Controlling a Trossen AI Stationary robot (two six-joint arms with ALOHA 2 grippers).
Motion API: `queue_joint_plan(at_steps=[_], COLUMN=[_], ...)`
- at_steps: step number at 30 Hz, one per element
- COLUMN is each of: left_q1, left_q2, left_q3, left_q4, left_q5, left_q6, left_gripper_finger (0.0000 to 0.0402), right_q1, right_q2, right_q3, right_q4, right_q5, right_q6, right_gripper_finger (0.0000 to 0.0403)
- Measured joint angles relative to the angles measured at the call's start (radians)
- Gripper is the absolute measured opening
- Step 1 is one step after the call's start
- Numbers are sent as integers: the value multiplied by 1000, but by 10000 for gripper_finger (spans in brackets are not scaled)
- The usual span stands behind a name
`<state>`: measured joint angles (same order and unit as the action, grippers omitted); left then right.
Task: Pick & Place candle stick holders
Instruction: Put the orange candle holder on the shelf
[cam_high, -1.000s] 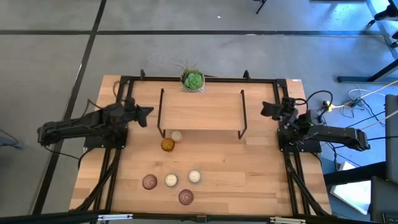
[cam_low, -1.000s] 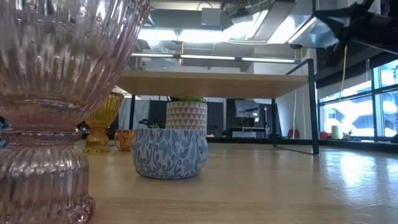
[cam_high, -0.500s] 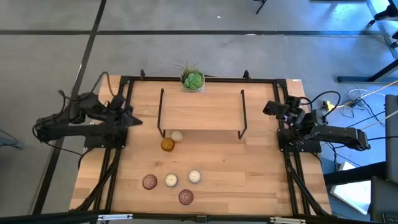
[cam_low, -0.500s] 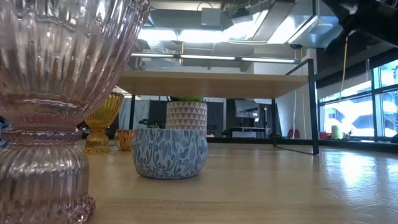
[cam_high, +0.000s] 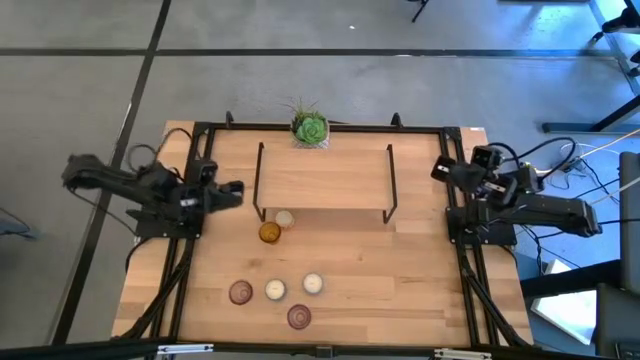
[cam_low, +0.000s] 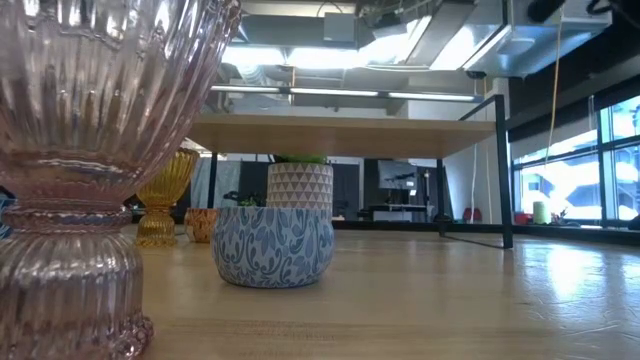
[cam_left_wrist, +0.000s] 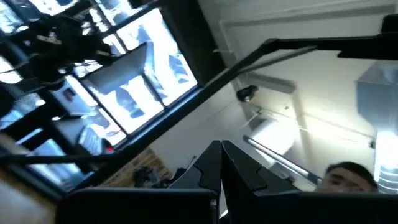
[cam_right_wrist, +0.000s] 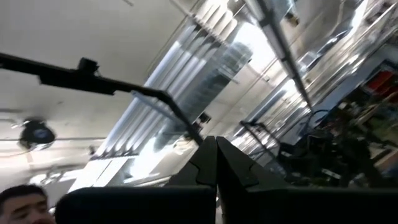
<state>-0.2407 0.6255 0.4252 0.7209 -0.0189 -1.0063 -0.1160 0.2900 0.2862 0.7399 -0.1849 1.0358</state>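
A: What differs from a second back?

B: Both arms have lifted and swung. Left gripper (cam_high: 232, 187), fingers pressed together, holding nothing, sits at the table's (cam_high: 400, 290) left edge, its arm now raised higher. Right gripper (cam_high: 443, 168), also pressed together and holding nothing, is at the right edge, pulled slightly further right. Both wrist views look up at the ceiling. None of the holders has moved.

A: The holders, near to far?

B: Nearest, a pinkish-purple glass holder (cam_high: 299, 317). Behind it a row: second purple one (cam_high: 240, 292) on the left, then two cream-white ones (cam_high: 275, 290), (cam_high: 313, 284). Farther, the amber holder (cam_high: 269, 233) just beside the third cream one (cam_high: 284, 218), at the near edge of the raised wooden shelf (cam_high: 325, 178).

A: Anything else around?

B: Green spiky plant (cam_high: 310, 128) at the far edge, behind the shelf. The shelf's black legs (cam_high: 258, 180) stand near the amber holder. In the low view the blue-patterned side of a white holder (cam_low: 274, 246) shows; no readable writing.
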Motion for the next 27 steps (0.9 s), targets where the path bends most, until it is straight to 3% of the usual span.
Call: queue_joint_plan(at_steps=[4, 8, 10, 14, 17, 20, 23, 27], left_q1=[-98, -137, -163, -238, -299, -361, -432, -525], left_q2=[253, 439, 509, 601, 664, 728, 767, 784], left_q3=[58, 209, 315, 561, 755, 910, 1009, 1036], left_q4=[226, 228, 153, -296, -730, -1054, -1257, -1430], left_q5=[-129, -159, -183, -310, -474, -643, -801, -948], left_q6=[63, 156, 213, 254, 181, 60, -64, -283], left_gripper_finger=[2, 2, 2, 2, 2, 2, 2, 2], right_q1=[35, 71, 89, 124, 145, 166, 192, 245], right_q2=[14, 17, 17, 17, 17, 17, 17, 37], right_q3=[40, 62, 64, 64, 64, 64, 64, 64], right_q4=[0, -2, -3, -36, -108, -212, -334, -480], right_q5=[-44, -88, -90, -93, -96, -98, -94, -70], right_q6=[12, 12, 13, 16, 39, 57, 57, 74], right_gripper_finger=[1, 1, 1, 1, 1, 1, 1, 1])
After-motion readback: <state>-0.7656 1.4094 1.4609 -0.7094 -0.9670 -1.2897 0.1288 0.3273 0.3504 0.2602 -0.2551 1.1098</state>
